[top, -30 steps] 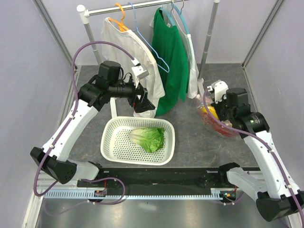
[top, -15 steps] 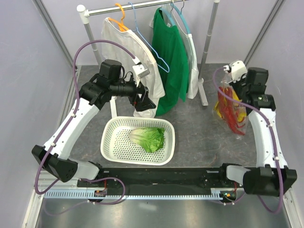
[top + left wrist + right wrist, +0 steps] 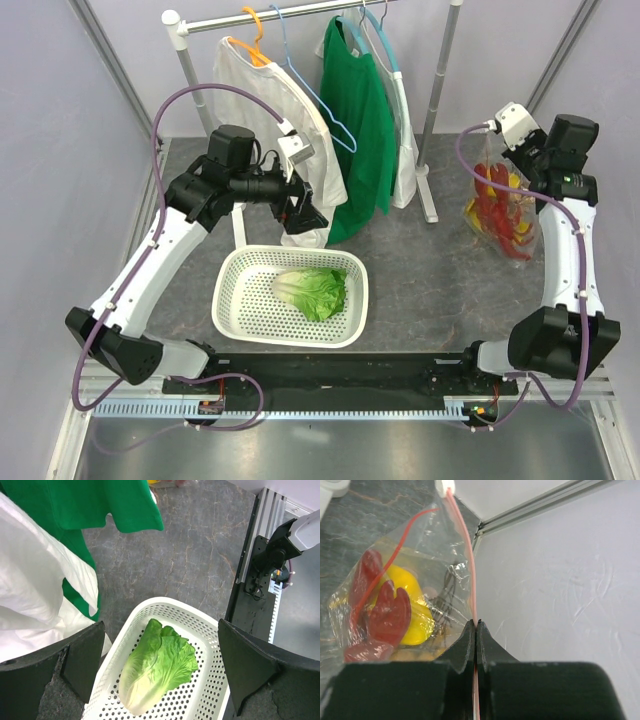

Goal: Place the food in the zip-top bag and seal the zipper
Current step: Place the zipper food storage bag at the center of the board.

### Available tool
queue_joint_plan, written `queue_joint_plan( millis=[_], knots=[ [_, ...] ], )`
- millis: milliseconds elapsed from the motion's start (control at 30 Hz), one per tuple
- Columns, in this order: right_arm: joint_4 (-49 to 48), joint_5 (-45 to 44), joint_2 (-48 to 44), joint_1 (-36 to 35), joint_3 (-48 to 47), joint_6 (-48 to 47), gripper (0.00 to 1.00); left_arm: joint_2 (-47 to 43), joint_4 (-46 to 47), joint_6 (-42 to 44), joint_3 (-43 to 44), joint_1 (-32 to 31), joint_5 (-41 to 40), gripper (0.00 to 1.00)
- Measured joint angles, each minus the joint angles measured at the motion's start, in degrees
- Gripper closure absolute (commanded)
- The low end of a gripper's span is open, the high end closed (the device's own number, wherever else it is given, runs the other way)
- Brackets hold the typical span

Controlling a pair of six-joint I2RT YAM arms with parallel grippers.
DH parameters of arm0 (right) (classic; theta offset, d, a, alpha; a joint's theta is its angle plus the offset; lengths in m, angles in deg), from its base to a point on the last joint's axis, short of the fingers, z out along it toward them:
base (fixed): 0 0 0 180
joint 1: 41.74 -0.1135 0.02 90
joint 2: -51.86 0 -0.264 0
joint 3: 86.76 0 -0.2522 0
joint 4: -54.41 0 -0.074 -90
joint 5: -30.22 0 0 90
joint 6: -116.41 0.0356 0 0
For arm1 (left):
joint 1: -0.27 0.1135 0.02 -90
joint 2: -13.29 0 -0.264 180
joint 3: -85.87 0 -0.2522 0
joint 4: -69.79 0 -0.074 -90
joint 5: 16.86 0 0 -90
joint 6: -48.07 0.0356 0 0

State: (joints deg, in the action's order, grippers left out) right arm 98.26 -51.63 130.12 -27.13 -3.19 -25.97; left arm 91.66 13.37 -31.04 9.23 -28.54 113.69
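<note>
Top external: lettuce (image 3: 315, 290) lies in the basket (image 3: 232, 290), shirts (image 3: 355, 120) hang behind it; left gripper (image 3: 303, 215) spread above. Right gripper (image 3: 476, 630), pinching the zipper (image 3: 462, 535), has lifted the bag (image 3: 500, 215) higher, far right of basket

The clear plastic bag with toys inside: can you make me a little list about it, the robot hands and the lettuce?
bag: clear floppy plastic bag, hanging from the right hand
right hand: shut on the thin pink zipper strip at the bag's mouth
inside the bag: big red toy lobster and a yellow toy fruit
left hand: open, holding nothing, up in the air near the basket
left out: green toy lettuce, lying in the white plastic basket with holes
zipper sealed: cannot tell
</note>
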Motion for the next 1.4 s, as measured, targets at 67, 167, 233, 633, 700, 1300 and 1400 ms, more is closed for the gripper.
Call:
queue_joint_plan(
  millis=[67,167,233,633,700,1300,1400],
  knots=[
    [-0.72,0.35,1.03,0.28,-0.11,-0.61,1.00,-0.24,0.00,0.02,-0.02,0.00,0.00,0.00],
    [-0.59,2.10,0.04,0.28,1.22,-1.01,1.00,-0.68,0.15,0.02,-0.48,0.00,-0.04,0.00],
    [0.55,3.48,-2.34,-0.17,3.43,-0.96,1.00,-0.85,0.17,0.02,-0.87,0.00,-0.04,0.00],
    [17.81,15.34,-19.30,-5.95,19.39,2.60,1.00,-1.22,0.57,0.00,-1.66,0.15,-0.81,0.00],
    [20.11,17.20,-19.04,-6.36,21.29,2.93,1.00,-1.90,0.74,0.00,-2.51,0.20,-1.49,0.00],
    [25.88,31.21,-10.88,-19.85,25.53,19.50,1.00,-12.48,1.36,-1.29,-15.72,7.98,-4.04,0.00],
    [23.61,32.39,-10.69,-21.53,27.19,23.63,0.53,-14.78,1.44,-2.12,-18.18,9.51,-4.02,0.00]
  ],
)
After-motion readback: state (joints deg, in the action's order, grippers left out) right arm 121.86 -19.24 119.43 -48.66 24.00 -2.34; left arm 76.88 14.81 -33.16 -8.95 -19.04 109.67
